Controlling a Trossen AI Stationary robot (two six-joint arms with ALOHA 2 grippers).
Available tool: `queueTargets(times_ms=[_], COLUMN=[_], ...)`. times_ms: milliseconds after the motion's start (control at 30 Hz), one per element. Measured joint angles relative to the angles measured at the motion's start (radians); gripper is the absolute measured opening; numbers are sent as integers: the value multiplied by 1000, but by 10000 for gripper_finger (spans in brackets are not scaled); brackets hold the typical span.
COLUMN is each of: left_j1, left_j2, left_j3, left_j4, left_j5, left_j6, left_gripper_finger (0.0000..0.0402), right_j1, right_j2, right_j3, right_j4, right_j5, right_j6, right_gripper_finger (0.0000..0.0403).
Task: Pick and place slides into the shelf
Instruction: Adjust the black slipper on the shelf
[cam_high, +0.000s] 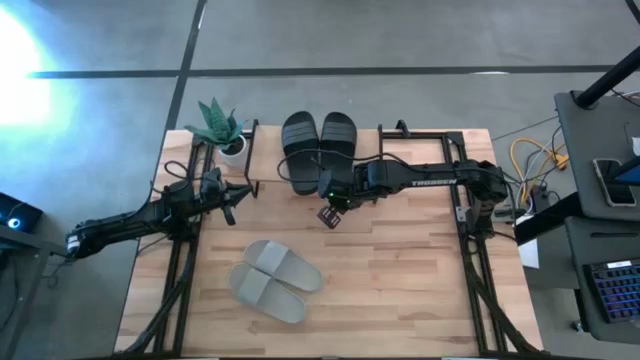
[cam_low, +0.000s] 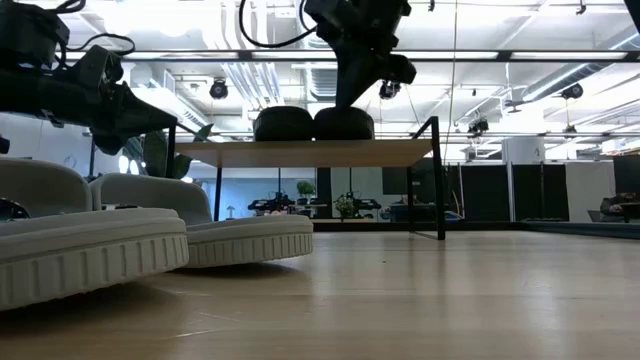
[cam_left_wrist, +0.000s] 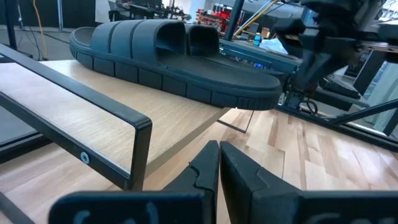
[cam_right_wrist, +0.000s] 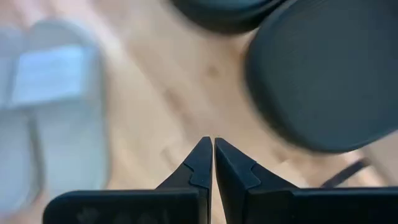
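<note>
Two black slides (cam_high: 318, 148) lie side by side, soles down, on the shelf's top board (cam_low: 300, 153), their heels over its near edge; the left wrist view also shows these black slides (cam_left_wrist: 168, 53). The grey pair (cam_high: 275, 280) rests soles down on the table's near middle, large in the low view (cam_low: 100, 240). My right gripper (cam_high: 328, 217) is shut and points down just in front of the black heels (cam_right_wrist: 329, 74), touching nothing. My left gripper (cam_high: 232, 210) is shut near the shelf's left end, fingers (cam_left_wrist: 219, 155) aimed along the shelf.
A potted plant (cam_high: 220, 130) stands at the shelf's far left corner. The shelf's black metal frame (cam_left_wrist: 124, 124) rises close in front of my left gripper. Bare tabletop (cam_high: 400, 270) lies right of the grey pair. Desks and cables sit beyond the table's right edge.
</note>
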Motion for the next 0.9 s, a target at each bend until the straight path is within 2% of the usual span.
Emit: queueTargets(times_ms=[100, 167, 333, 400, 567, 667, 900], left_j1=[0, 0, 0, 0, 0, 0, 0], left_j2=[0, -1, 0, 0, 0, 1, -1], left_j3=[0, 0, 0, 0, 0, 0, 0], left_j4=[0, 1, 1, 1, 0, 2, 1], left_j5=[0, 0, 0, 0, 0, 0, 0], left_j6=[0, 0, 0, 0, 0, 0, 0], left_gripper_finger=[0, 0, 0, 0, 0, 0, 0], right_j1=[4, 14, 37, 28, -62, -102, -104], right_j2=[0, 0, 0, 1, 17, 19, 19], right_j3=[0, 4, 69, 94, 168, 191, 213], right_j4=[-3, -3, 105, 156, 180, 154, 127], right_j5=[-73, -79, -79, -82, -79, -120, -132], right_j6=[-43, -84, -369, -418, -362, -324, -328], right_gripper_finger=[11, 11, 11, 11, 11, 11, 11])
